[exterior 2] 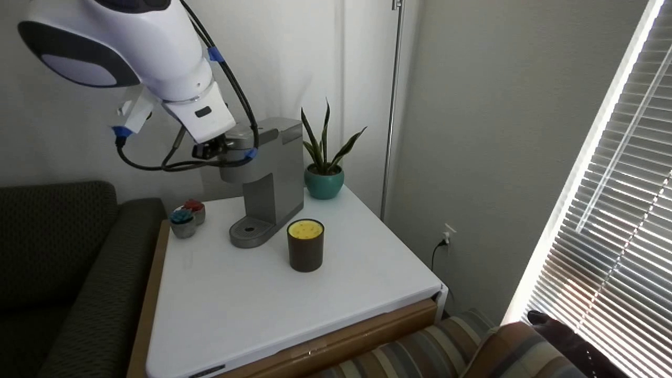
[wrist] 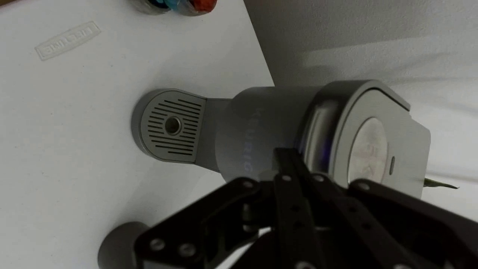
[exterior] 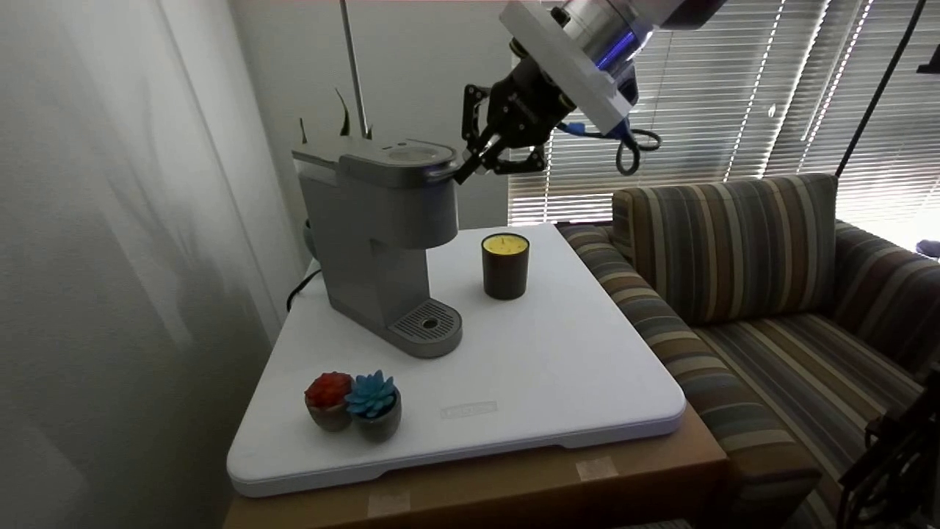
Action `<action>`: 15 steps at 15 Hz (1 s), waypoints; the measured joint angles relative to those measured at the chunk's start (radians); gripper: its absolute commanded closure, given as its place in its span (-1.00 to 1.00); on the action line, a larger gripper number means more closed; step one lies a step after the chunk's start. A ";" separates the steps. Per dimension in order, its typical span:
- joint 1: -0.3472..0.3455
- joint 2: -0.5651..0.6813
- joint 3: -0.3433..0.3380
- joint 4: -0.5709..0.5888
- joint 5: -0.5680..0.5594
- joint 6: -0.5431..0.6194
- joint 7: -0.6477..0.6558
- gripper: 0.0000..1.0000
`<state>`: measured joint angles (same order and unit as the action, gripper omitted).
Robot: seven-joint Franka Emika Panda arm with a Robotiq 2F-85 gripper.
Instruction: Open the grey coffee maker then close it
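The coffee maker (exterior: 367,242) stands upright on the white desk (exterior: 558,360), toward the side by the wall (exterior: 132,330), its lid (exterior: 411,154) down. The claw (exterior: 457,178) is narrow, fingers (wrist: 285,160) pressed together, their tips pointing at the lid's front edge; in the wrist view they sit right by the shiny strip (wrist: 316,134) there, though I cannot tell whether they touch it. A dark jar (exterior: 505,275) with a yellow top stands upright near the coffee maker's drip base (exterior: 429,338), apart from it. A red plant (exterior: 328,389) and a blue plant (exterior: 371,395), both potted, sit side by side near the desk's edge. In an exterior view a green plant (exterior 2: 324,142) in a teal pot (exterior 2: 324,186) stands behind the coffee maker. A striped armchair (exterior: 734,257) is beside the desk, with blinds (exterior: 705,110) behind it.
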<state>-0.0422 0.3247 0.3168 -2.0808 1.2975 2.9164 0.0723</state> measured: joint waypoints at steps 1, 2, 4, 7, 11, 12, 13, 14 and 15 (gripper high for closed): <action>0.000 0.000 0.000 0.001 0.020 0.000 -0.021 1.00; 0.000 0.000 0.000 0.001 0.035 0.000 -0.040 1.00; -0.001 -0.001 0.000 0.001 0.054 0.000 -0.067 1.00; -0.001 -0.004 0.000 0.001 0.078 0.004 -0.099 1.00; 0.000 -0.005 0.000 0.000 0.084 0.035 -0.115 1.00; 0.000 -0.006 0.000 0.000 0.084 0.044 -0.117 1.00; 0.000 -0.006 0.000 0.000 0.084 0.052 -0.118 1.00; 0.000 -0.007 0.000 0.000 0.084 0.062 -0.118 1.00; 0.001 -0.007 0.000 0.000 0.084 0.071 -0.119 1.00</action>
<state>-0.0415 0.3173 0.3164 -2.0806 1.3814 2.9875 -0.0471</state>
